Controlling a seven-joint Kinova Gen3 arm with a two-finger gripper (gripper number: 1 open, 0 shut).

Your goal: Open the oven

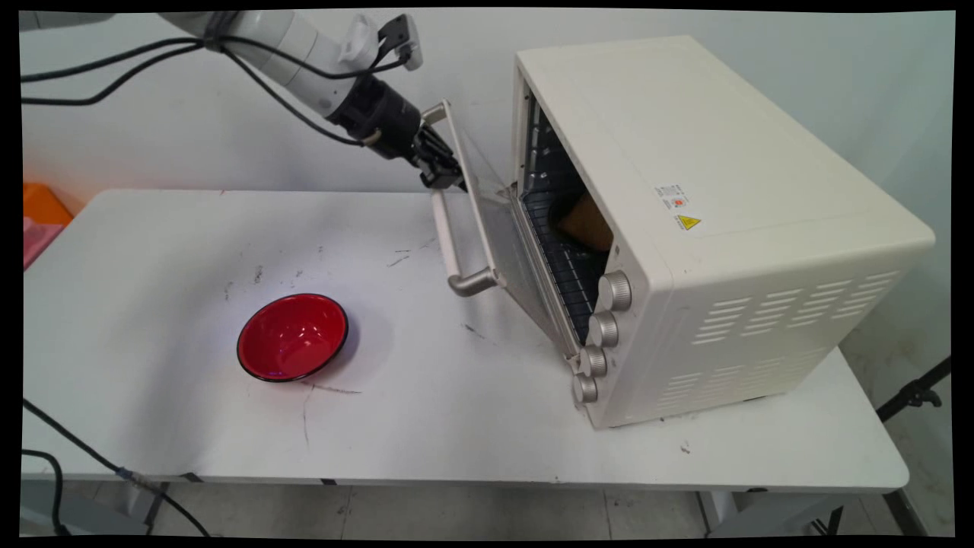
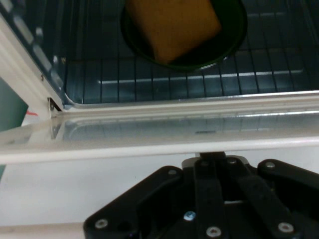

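A cream toaster oven (image 1: 723, 190) stands on the right of the white table (image 1: 190, 426), its glass door (image 1: 494, 228) hanging partly open. My gripper (image 1: 445, 176) is shut, and its tips rest against the door's top edge, by the far end of the door handle (image 1: 449, 236). In the hand view the gripper (image 2: 214, 158) sits just under the door's white rim (image 2: 149, 147). Past it, on the wire rack (image 2: 199, 74), a dark dish (image 2: 234, 35) holds an orange-brown block of bread (image 2: 172, 27). The bread (image 1: 586, 221) also shows through the gap. A red bowl (image 1: 293, 336) sits empty, left of the oven.
Several metal knobs (image 1: 605, 329) line the oven's front right side. An orange and pink box (image 1: 42, 217) stands at the table's left edge. Black cables (image 1: 114, 68) hang from the arm. A black stand (image 1: 913, 392) is on the floor at the right.
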